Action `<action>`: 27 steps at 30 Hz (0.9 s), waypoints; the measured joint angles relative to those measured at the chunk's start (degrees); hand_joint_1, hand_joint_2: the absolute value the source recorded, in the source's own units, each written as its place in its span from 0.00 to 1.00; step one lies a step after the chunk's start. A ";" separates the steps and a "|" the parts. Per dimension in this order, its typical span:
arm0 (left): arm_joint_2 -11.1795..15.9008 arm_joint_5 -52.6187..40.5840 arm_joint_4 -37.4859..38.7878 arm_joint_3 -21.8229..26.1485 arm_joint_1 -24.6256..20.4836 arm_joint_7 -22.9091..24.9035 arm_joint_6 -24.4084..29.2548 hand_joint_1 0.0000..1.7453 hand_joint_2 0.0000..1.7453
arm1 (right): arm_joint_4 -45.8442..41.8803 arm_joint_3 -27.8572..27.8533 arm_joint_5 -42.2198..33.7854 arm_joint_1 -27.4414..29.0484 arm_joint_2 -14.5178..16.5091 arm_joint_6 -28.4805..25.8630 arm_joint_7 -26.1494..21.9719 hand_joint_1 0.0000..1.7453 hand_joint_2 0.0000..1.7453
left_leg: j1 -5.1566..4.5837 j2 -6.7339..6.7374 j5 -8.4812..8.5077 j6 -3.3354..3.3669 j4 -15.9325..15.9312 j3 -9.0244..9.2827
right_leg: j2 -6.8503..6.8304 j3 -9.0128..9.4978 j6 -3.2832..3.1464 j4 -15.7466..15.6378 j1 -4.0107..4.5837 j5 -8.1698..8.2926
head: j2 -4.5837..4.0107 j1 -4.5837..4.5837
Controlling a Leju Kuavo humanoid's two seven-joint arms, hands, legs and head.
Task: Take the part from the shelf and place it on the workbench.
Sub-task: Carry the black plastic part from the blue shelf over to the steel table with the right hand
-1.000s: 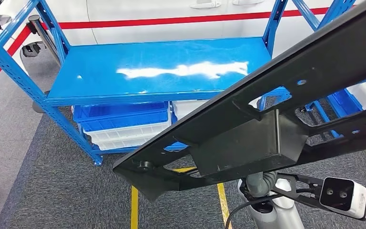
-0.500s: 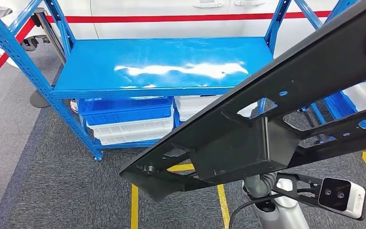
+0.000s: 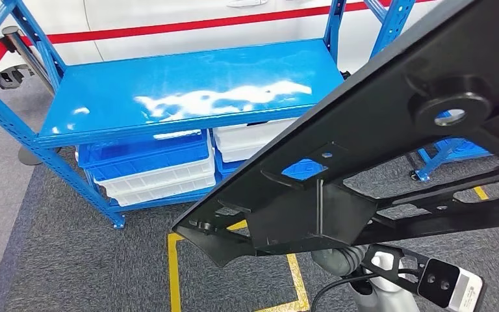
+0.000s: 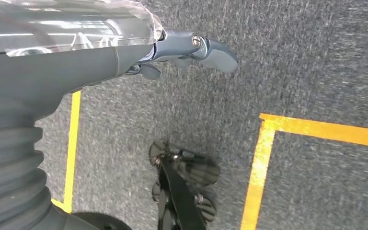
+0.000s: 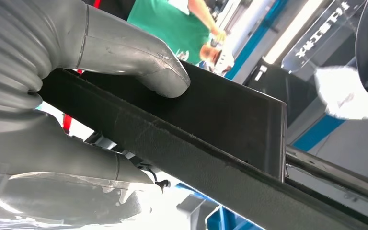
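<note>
The part (image 3: 390,149) is a long black plastic frame with cut-outs, a box-shaped block under its middle and a round bossed hole near its upper end. It slants across the right of the head view, clear of the blue shelf (image 3: 188,91). In the right wrist view my right hand (image 5: 76,96) grips the part (image 5: 220,124), thumb pressed on its flat face. In the head view the part hides that hand and the right wrist (image 3: 347,260) pokes out below it. My left hand (image 4: 191,50) hangs over the carpet, fingers out, holding nothing.
The shelf's top board is bare and glossy. Blue and white bins (image 3: 156,169) sit on its lower level. Yellow floor lines (image 3: 172,273) mark the grey carpet in front. A second blue rack (image 3: 448,149) stands at the right. A person in a green top (image 5: 172,24) stands beyond the part.
The whole picture has shifted, so the camera has moved: the shelf now sits further left. The part stays in my right hand but has tilted a little, its round hole now showing.
</note>
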 joint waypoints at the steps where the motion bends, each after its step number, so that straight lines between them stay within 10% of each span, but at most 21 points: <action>1: 0.09 -0.27 0.00 -0.01 0.08 0.13 -0.15 0.00 1.00 | -0.51 0.00 0.26 0.61 0.00 -0.19 -0.01 1.00 1.00 | 0.00 -0.07 0.73 0.10 -0.36 0.44 | 0.55 -0.08 0.04 0.05 0.05 0.09 | 0.00 0.00; 4: 0.28 -0.96 0.00 -0.05 0.13 0.21 -0.62 0.00 1.00 | -2.13 0.00 0.86 1.89 0.00 -0.55 -0.05 1.00 1.00 | 0.03 -2.10 6.03 0.97 -11.46 6.41 | 2.22 -0.07 0.30 0.23 0.11 0.26 | 0.00 0.00; 7: 0.43 -1.36 0.00 -0.11 0.14 0.16 -0.74 0.00 1.00 | -3.40 0.01 1.30 2.65 0.02 -0.61 -0.06 1.00 1.00 | -0.10 -4.30 7.04 1.58 -16.81 8.84 | 3.81 -0.74 1.25 0.39 -0.11 0.77 | 0.00 0.00; 11: 0.20 -1.42 0.00 -0.16 -0.09 -0.15 -0.69 0.00 1.00 | -4.76 0.02 1.37 3.50 0.02 -0.26 -0.07 1.00 1.00 | 0.17 -2.16 8.15 2.68 -17.96 8.90 | 3.30 -1.96 2.70 1.96 -0.13 -0.16 | 0.00 0.01; 16: 0.12 -1.27 0.00 -0.14 0.17 -0.37 -0.33 0.00 1.00 | -5.39 0.01 1.27 3.65 0.09 0.93 -0.06 1.00 1.00 | -0.05 1.17 8.54 3.16 -17.83 8.01 | -0.50 -8.20 3.38 16.16 -0.28 -6.99 | 0.00 0.03; 21: 0.24 -0.64 -0.01 -0.05 -0.04 -1.13 0.62 0.00 1.00 | -6.53 0.01 1.84 3.61 0.24 1.21 -0.05 1.00 1.00 | -0.28 3.57 8.34 2.47 -17.13 7.75 | -3.62 0.66 2.36 1.14 0.11 -1.31 | 0.00 0.02; 24: 0.59 -0.48 -0.02 0.04 -0.11 -1.77 0.75 0.00 1.00 | -7.61 0.02 2.70 3.73 0.29 0.43 -0.07 1.00 1.00 | -0.40 4.50 8.41 1.48 -17.18 7.84 | -2.80 0.79 1.36 0.12 0.35 -0.85 | 0.00 0.02; 27: 0.98 -0.68 -0.04 0.18 -0.17 -2.28 1.15 0.00 1.00 | -8.62 0.11 3.32 3.82 0.31 -0.67 -0.08 1.00 1.00 | -0.13 2.05 5.59 0.46 -13.59 6.49 | -1.55 0.62 0.32 -0.43 -0.15 -0.10 | 0.00 0.02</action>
